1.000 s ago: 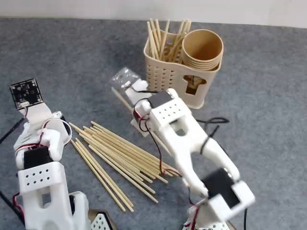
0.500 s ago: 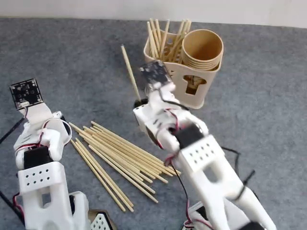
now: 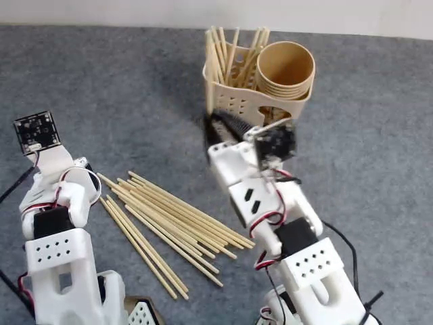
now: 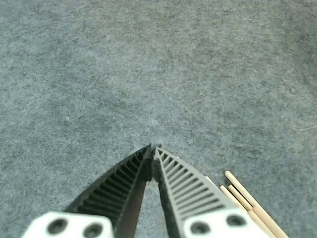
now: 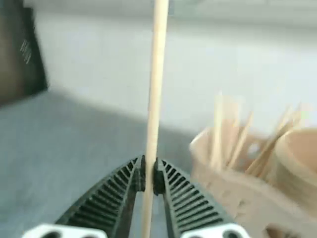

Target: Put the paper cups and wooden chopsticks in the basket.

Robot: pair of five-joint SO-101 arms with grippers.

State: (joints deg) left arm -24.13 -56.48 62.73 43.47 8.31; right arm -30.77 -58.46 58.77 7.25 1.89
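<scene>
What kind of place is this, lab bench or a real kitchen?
Likely a robot test bench, not a kitchen: a table under grey felt-like cloth, two white arms, and staged props, a basket holding paper cups, loose chopsticks lying nearby. Plain pale wall behind.

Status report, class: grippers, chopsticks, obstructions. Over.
Right gripper shut on one chopstick, beside basket. Left gripper shut, empty. Loose pile of chopsticks on table. Nothing blocking.

chopsticks: pale bare wood, smooth, matt
cups: brown paper, matt
basket: beige plastic, smooth, slight shine
mat: grey cloth like felt, rough, matt
arms: white plastic, smooth, little gloss
fingers: black plastic, ribbed, matt
</scene>
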